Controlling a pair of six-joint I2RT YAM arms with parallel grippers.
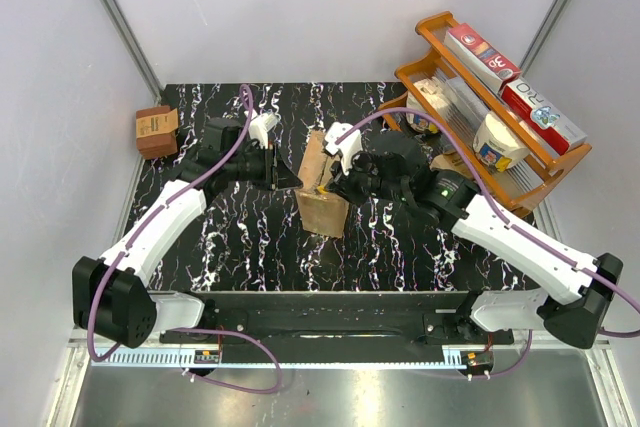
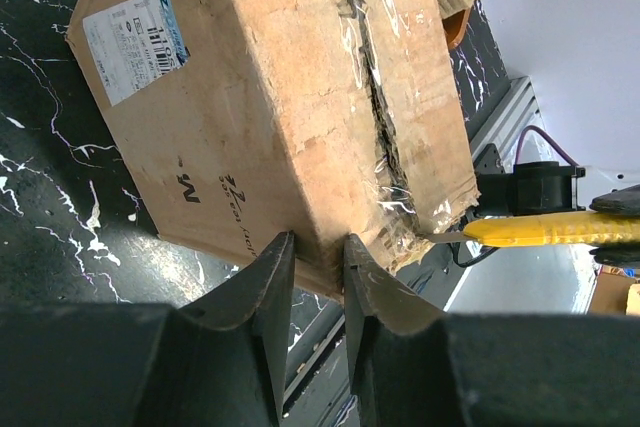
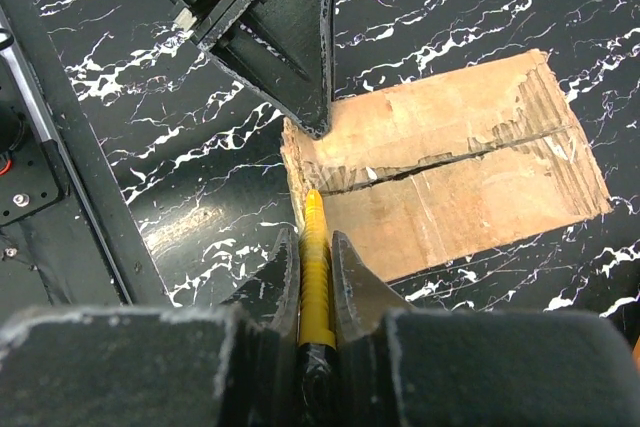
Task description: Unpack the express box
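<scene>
We see a black, white-veined marble-look table (image 1: 250,237) w/ an orange wooden rack (image 1: 432,29) at its far right corner. Mid-table, btwn the two arms, sits the medium-brown corrugated cardboard express box (image 1: 322,209). From the top cam it looks tipped rather than flat, but we can't tell by how much. Flaps are shut. The right wrist cam shows a torn, taped centre seam (image 3: 450,159) running the length of one face, w/ a dark gap along it.

The left gripper (image 2: 317,242) has its jaws narrow, pinched on a corner edge of the box. The right gripper (image 3: 315,237) has its jaws closed tight on a yellow plastic utility knife (image 3: 315,267). The knife tip touches the box end right at the seam, just beside the left gripper's tip; the left wrist cam shows its thin blade against the taped corner.

A small darker-brown cardboard box (image 1: 157,129) sits by the table's far left corner, well apart from the rest. Smallest: a white shipping label (image 2: 135,42) on the box's side, near some dark print.
</scene>
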